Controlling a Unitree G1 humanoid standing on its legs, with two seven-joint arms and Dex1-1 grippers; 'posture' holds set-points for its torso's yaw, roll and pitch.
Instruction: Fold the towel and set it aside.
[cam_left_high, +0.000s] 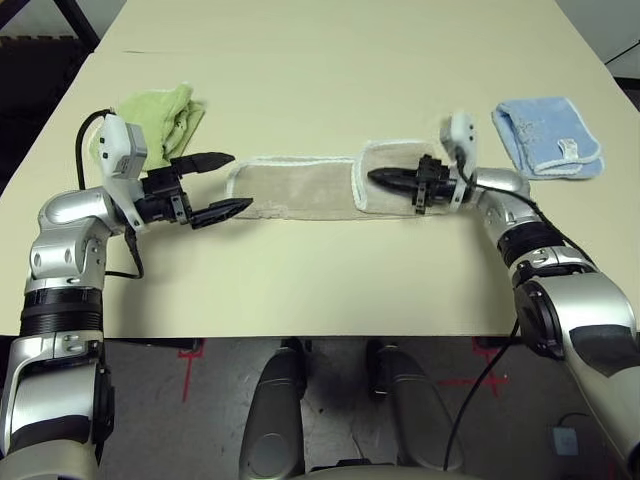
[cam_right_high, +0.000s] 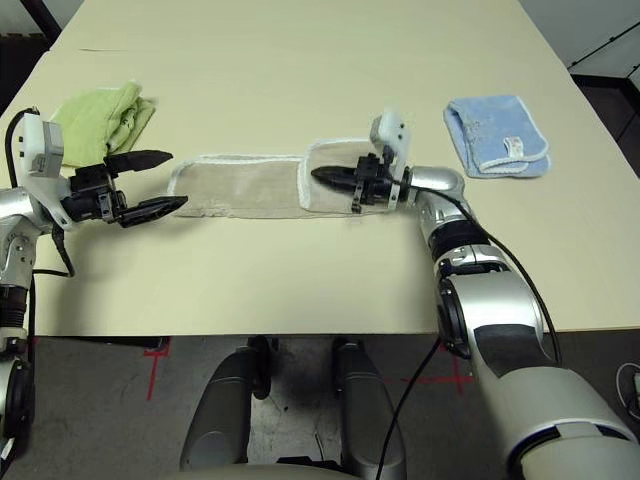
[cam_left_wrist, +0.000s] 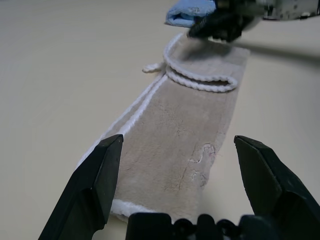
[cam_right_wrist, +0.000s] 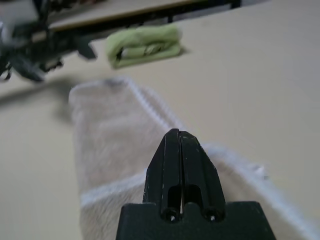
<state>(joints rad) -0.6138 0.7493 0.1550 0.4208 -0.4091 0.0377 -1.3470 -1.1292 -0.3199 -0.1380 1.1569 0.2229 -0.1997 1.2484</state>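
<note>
Black fingers (cam_left_wrist: 95, 190) of the left gripper (cam_left_high: 213, 184) stand wide apart, clamped on nothing; in the left wrist view their bases run off the bottom edge, and the near end of the towel (cam_left_high: 300, 187) lies between and just beyond them. In the head views this gripper sits left of centre, level with the towel's left end; whether the lower fingertip touches the cloth I cannot tell.

Right of centre, the right gripper (cam_left_high: 397, 180) has its fingers pressed together, holding nothing, over the towel's folded-back right flap — contact with the cloth is hard to judge. The fingers and wrist cover part of that flap.

That beige towel lies as a long narrow strip across the middle of the table (cam_left_high: 320, 80), white edging along its rim, its right end doubled over onto itself. A faint stitched mark shows on it in the left wrist view, too small to read.

At upper left a lime-green towel (cam_left_high: 165, 115) lies bunched, partly hidden behind the left wrist camera housing. At upper right a light blue towel (cam_left_high: 545, 137) lies folded — well apart from the beige one.
</note>
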